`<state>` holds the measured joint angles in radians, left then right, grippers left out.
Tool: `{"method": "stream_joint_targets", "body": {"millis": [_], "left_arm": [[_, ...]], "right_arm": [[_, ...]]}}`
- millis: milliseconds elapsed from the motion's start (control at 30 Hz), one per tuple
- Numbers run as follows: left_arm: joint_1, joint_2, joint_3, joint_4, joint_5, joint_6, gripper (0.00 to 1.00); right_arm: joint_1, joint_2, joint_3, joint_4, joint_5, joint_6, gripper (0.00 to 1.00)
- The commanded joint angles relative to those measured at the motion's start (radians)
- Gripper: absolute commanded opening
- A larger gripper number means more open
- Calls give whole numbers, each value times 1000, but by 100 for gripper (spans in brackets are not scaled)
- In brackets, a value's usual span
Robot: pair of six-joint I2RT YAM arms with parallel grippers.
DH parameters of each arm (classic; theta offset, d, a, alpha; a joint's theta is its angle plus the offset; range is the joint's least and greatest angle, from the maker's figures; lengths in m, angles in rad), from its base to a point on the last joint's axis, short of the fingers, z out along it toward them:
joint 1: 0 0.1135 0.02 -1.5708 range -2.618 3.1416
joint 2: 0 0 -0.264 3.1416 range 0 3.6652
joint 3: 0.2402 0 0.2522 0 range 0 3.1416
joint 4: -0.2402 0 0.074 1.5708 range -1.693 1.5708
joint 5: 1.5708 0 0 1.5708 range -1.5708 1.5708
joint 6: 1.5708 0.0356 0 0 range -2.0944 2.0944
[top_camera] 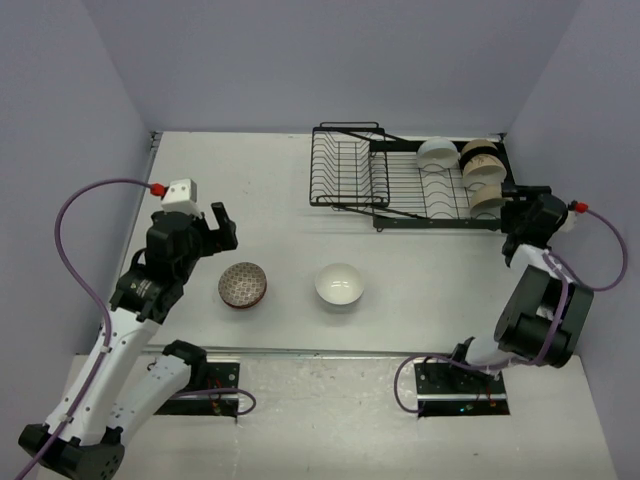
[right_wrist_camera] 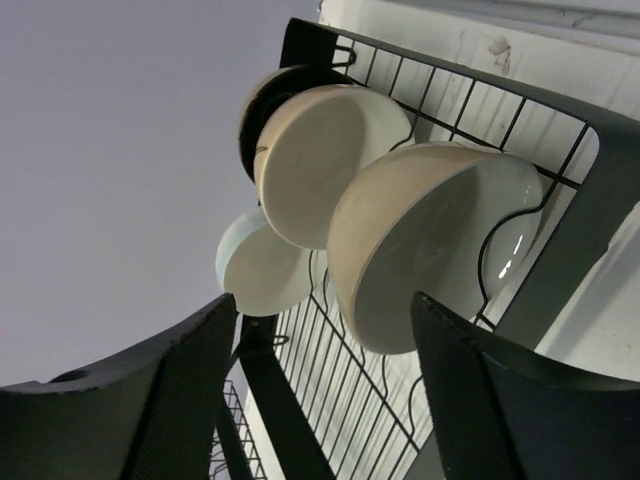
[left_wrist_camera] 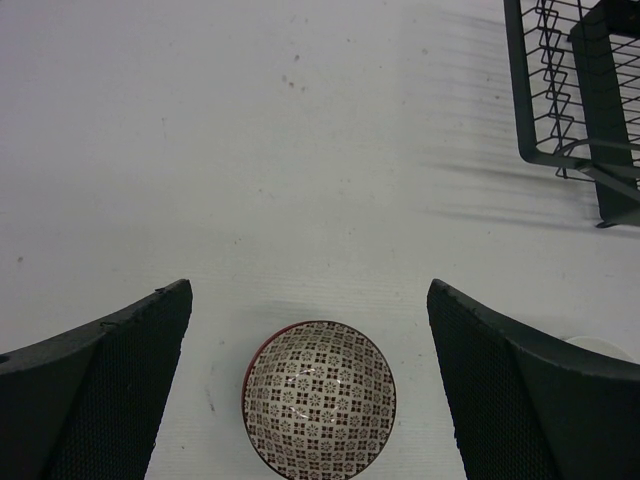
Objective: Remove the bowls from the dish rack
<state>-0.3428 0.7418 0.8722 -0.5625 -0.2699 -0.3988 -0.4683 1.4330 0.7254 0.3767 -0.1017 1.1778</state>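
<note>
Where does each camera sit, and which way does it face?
Top external: overhead, facing down at the white table; both arms show.
Left wrist: faces down at a reddish-brown patterned ceramic bowl; its fingers show.
Right wrist: faces beige ceramic bowls in the black wire rack; its fingers show.
Shared: top and left wrist see that bowl.

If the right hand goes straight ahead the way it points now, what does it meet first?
Most likely the nearest beige bowl, standing on edge in the dish rack, straight ahead of the right hand. How far off it is remains unclear.
</note>
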Motion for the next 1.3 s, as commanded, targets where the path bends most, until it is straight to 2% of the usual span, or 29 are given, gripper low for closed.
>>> {"method": "stream_joint_targets", "body": {"millis": [0, 200, 367, 533, 600, 833, 867, 1100, 1267], "left_arm": [[-4, 5, 11, 24, 12, 31, 100], [-4, 14, 14, 18, 1, 28, 100], [-2, 24, 16, 13, 3, 28, 100], [-2, 34, 17, 15, 5, 29, 100], [-2, 37, 19, 12, 5, 29, 100], [1, 48, 21, 12, 8, 31, 100], [1, 50, 21, 13, 8, 31, 100], [5, 59, 19, 13, 18, 32, 100], [7, 64, 17, 18, 31, 35, 100]], "right_arm": [[-10, 101, 46, 96, -75, -15, 69], [-12, 152, 35, 184, -61, -1, 57], [-12, 236, 74, 235, -110, 2, 50], [-13, 294, 69, 340, -133, 31, 34], [-12, 316, 65, 379, -141, 37, 32], [-12, 354, 17, 525, -162, 66, 8], [-12, 360, 14, 563, -168, 71, 0], [-12, 432, -11, 858, -234, 92, 0], [-13, 587, 25, 1227, -346, 180, 0]]}}
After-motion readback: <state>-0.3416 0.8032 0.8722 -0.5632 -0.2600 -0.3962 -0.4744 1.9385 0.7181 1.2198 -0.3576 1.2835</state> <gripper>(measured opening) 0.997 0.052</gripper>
